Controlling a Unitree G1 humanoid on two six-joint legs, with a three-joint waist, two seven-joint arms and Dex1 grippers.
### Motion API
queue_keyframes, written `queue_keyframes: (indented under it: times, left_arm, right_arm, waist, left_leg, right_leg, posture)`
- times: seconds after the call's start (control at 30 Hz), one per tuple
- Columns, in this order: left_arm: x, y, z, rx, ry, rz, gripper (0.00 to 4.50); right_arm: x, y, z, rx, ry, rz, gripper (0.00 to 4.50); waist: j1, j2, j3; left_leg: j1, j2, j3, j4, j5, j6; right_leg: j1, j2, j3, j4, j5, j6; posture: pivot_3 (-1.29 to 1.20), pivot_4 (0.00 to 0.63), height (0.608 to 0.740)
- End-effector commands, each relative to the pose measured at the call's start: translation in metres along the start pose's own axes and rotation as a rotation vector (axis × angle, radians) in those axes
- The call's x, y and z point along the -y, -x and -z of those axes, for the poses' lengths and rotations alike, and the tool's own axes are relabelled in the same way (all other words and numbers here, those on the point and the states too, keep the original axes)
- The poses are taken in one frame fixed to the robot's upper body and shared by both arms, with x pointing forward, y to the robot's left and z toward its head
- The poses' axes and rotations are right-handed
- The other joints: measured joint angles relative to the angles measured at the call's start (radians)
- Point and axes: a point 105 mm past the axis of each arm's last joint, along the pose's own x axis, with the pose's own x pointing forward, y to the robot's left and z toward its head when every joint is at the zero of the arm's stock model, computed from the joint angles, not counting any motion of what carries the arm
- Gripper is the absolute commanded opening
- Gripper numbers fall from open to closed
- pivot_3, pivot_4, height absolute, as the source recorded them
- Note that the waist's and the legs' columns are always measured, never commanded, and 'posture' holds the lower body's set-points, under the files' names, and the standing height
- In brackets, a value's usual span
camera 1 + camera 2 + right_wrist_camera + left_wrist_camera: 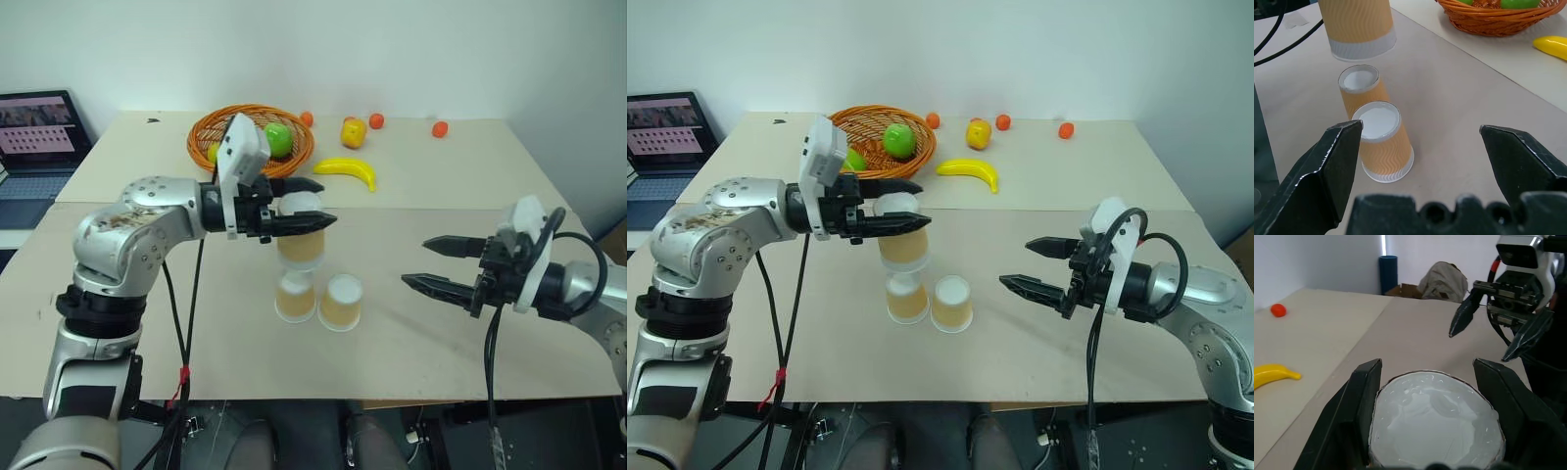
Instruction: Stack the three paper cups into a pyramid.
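2 upturned orange-tan cups [318,299] side by side on table, third cup [301,238] aloft above them.

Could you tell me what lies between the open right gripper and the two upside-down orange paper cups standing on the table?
Nothing: in the left eye view, bare tan table separates the right gripper from the two upside-down cups.

Left gripper [1435,431] fingers clamp paper cup [1434,423], white base facing camera. Right gripper [1498,333] ahead, jaws spread. Banana [1273,374] and small orange fruit [1278,310] lie on table [1400,333].
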Motion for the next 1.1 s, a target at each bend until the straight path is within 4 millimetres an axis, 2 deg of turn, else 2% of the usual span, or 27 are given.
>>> queue_keyframes:
  times: [0.03,0.3,0.4,0.73,1.03,1.1]
  left_arm:
    - [0.007,-0.010,-0.010,0.026,-0.025,0.085,2.56]
    - [0.013,-0.027,0.002,0.022,-0.041,0.153,2.56]
    - [0.011,-0.032,0.015,-0.018,-0.085,0.151,2.56]
    - [0.008,-0.031,0.023,-0.021,-0.106,0.140,2.56]
    - [0.015,-0.031,0.029,-0.026,-0.102,0.151,2.56]
    - [0.015,-0.031,0.029,-0.023,-0.090,0.151,3.57]
  right_arm:
    - [-0.003,0.010,-0.013,0.033,0.047,0.044,4.50]
    - [-0.007,0.012,-0.016,0.039,0.053,0.082,4.50]
    - [-0.007,0.013,-0.017,0.039,0.053,0.103,4.50]
    - [-0.008,0.015,-0.019,0.036,0.051,0.128,4.50]
    - [-0.003,0.015,-0.020,0.037,0.051,0.134,4.50]
    - [-0.003,0.015,-0.020,0.038,0.052,0.133,4.50]
  waist:
    - [0.003,0.000,0.000]
    - [0.005,0.000,0.000]
    - [0.005,0.000,0.000]
    - [0.006,0.000,0.000]
    - [0.006,0.000,0.000]
    - [0.006,0.000,0.000]
  left_leg:
    - [0.000,0.000,0.000,0.000,0.000,0.000]
    - [0.000,0.000,0.000,0.000,0.000,0.000]
    - [0.000,0.000,0.000,0.000,0.000,0.000]
    - [0.000,0.000,0.000,0.000,0.000,0.000]
    - [0.000,0.000,0.000,0.001,0.000,0.000]
    - [0.000,0.000,0.000,0.001,0.000,0.000]
  right_leg:
    - [0.000,0.000,0.000,0.000,0.000,0.000]
    - [0.000,0.000,0.000,0.000,0.000,0.000]
    - [0.000,0.000,0.000,0.000,0.000,0.000]
    - [0.000,0.000,0.000,0.000,0.000,0.000]
    - [0.000,0.000,0.000,0.000,0.000,0.000]
    - [0.001,0.000,0.000,0.000,0.000,0.000]
  posture:
    - [0.00,0.150,0.737]
    - [0.00,0.150,0.737]
    - [0.00,0.150,0.737]
    - [0.00,0.150,0.737]
    - [0.00,0.150,0.737]
    - [0.00,0.150,0.737]
